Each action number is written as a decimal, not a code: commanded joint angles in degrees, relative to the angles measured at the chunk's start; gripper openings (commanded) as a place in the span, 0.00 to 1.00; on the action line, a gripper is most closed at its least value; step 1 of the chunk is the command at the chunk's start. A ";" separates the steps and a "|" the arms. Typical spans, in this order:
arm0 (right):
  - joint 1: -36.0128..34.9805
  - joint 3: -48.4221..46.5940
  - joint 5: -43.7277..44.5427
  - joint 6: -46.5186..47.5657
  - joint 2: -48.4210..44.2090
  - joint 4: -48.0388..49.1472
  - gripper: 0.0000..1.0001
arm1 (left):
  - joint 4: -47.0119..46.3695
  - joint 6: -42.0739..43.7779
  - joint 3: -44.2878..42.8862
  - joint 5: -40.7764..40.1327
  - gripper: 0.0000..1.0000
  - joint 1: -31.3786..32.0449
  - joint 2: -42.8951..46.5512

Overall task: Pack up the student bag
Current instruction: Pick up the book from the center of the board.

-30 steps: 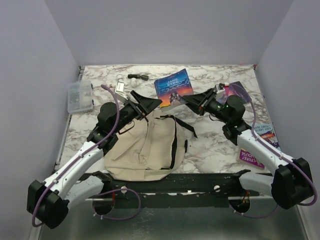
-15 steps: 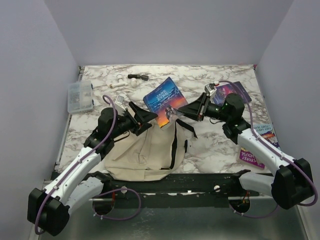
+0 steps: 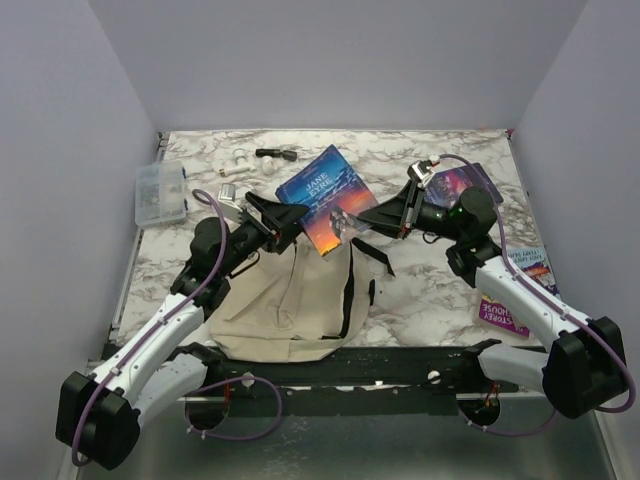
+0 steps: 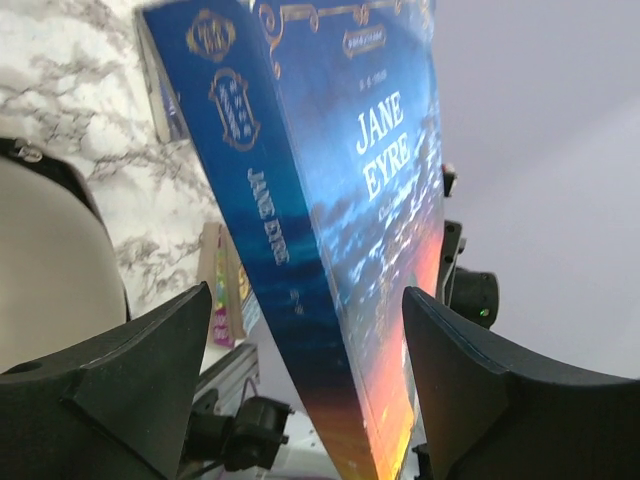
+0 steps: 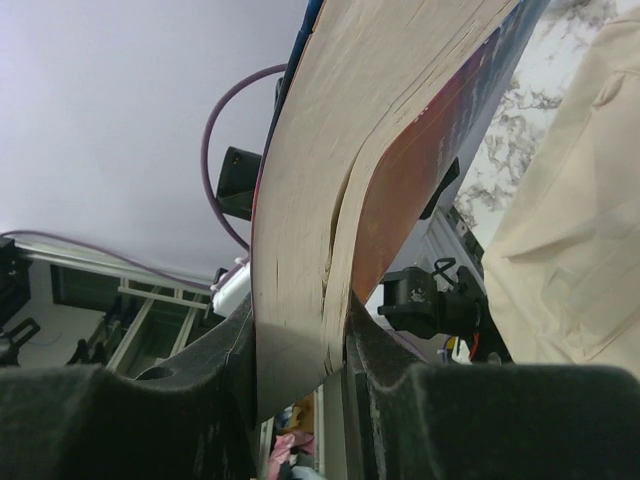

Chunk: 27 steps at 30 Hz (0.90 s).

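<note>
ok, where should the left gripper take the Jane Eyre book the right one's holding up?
The spine edge, coming from the left. The Jane Eyre book is held roughly flat, spine facing the left gripper, whose open fingers straddle it. The right gripper clamps the opposite page edge, so the spine side is free.

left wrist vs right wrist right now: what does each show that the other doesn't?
Only left wrist: the Jane Eyre book with its titled cover and spine, inside the open left hand. Only right wrist: the book's page edge, clamped in the right hand. Both: the book, the student bag, the marble table.
</note>
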<state>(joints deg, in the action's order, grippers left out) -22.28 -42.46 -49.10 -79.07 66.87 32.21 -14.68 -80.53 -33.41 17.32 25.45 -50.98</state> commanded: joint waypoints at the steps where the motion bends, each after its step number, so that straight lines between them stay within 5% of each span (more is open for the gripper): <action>1: 0.07 -1.17 -2.22 -3.04 -0.91 12.38 0.01 | -6.99 -2.74 0.68 -5.59 0.76 -0.74 -0.70; 16: 0.09 -0.53 -1.11 -4.86 0.05 10.86 0.03 | -13.08 -3.04 0.65 -15.17 0.25 -1.28 0.62; 22: 0.06 0.70 5.59 -5.54 -0.77 3.71 0.42 | -22.55 -4.46 1.78 -15.27 0.00 -1.28 0.38; 27: -1.82 4.44 16.03 -10.99 -2.45 6.45 0.74 | -31.59 -7.33 4.32 -16.88 0.00 -1.11 0.21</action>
<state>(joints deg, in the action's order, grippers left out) -22.65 -40.27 -43.62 -85.32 67.26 34.65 -30.85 -84.16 -30.76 3.33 24.49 -51.35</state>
